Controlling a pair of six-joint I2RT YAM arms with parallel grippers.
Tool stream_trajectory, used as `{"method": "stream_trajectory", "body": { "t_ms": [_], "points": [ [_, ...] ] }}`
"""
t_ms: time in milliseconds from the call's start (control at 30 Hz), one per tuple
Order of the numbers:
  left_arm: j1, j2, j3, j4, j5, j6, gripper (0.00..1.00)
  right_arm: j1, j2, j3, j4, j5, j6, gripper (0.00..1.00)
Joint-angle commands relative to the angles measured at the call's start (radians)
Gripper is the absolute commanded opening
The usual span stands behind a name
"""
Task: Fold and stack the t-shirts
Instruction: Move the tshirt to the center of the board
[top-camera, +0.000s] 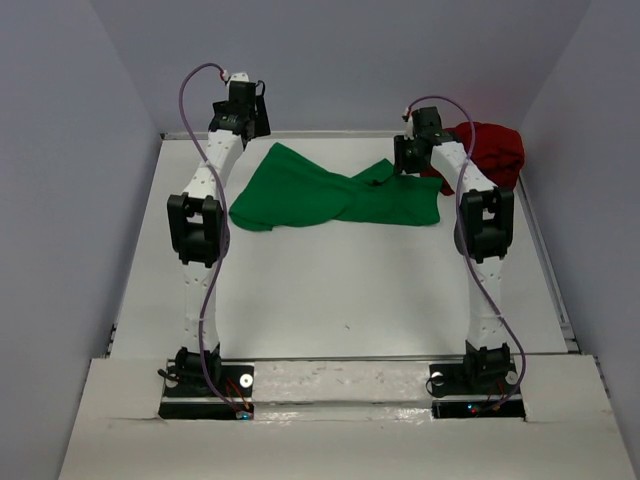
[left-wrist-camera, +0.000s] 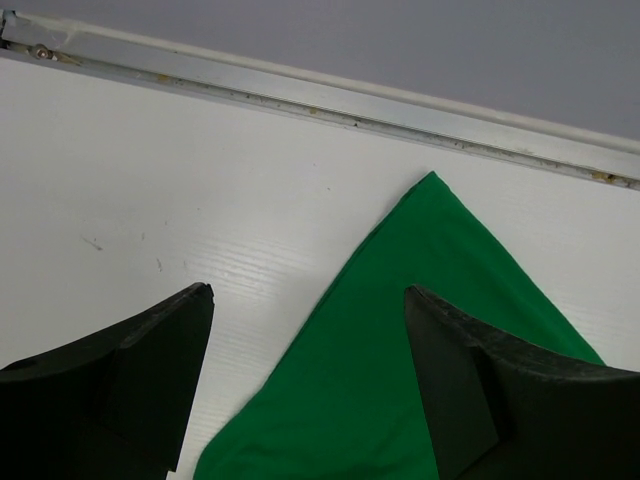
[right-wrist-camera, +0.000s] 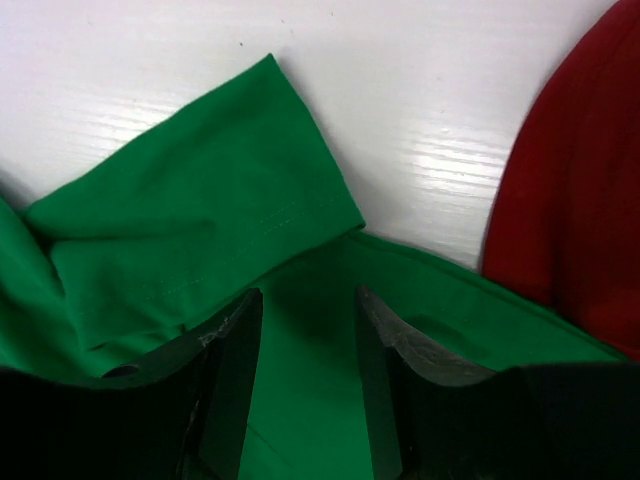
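Green t-shirt (top-camera: 320, 195) spread across far middle of white table (top-camera: 350, 300), partly folded over itself, rumpled. One short sleeve (right-wrist-camera: 200, 210) lying on top of body cloth near right end. Dark red t-shirt (top-camera: 495, 150) bunched in far right corner, just beside green shirt's right end; touching or not, cannot tell. Left gripper (left-wrist-camera: 308, 292) above green shirt's far left pointed corner, jaws wide apart, holding nothing; contact with cloth not discernible. Right gripper (right-wrist-camera: 308, 295) over green shirt's right end beside sleeve, jaws apart but narrower, green cloth lying slack in gap, not pinched. Red cloth off to its right.
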Motion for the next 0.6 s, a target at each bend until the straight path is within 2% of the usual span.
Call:
{"method": "stream_trajectory", "body": {
  "t_ms": [0,433,567],
  "points": [
    [-0.014,-0.15,-0.05,0.059,0.004,0.0,0.87,0.007,0.014,-0.013,0.075,-0.029,0.023,0.47],
    [-0.047,-0.159,-0.082,0.075,-0.015,0.019,0.87,0.007,0.069,0.083,0.063,-0.036,0.006,0.45],
    [-0.052,-0.157,-0.09,0.083,-0.018,0.02,0.87,-0.002,0.057,0.083,0.064,-0.013,-0.009,0.51]
  ]
}}
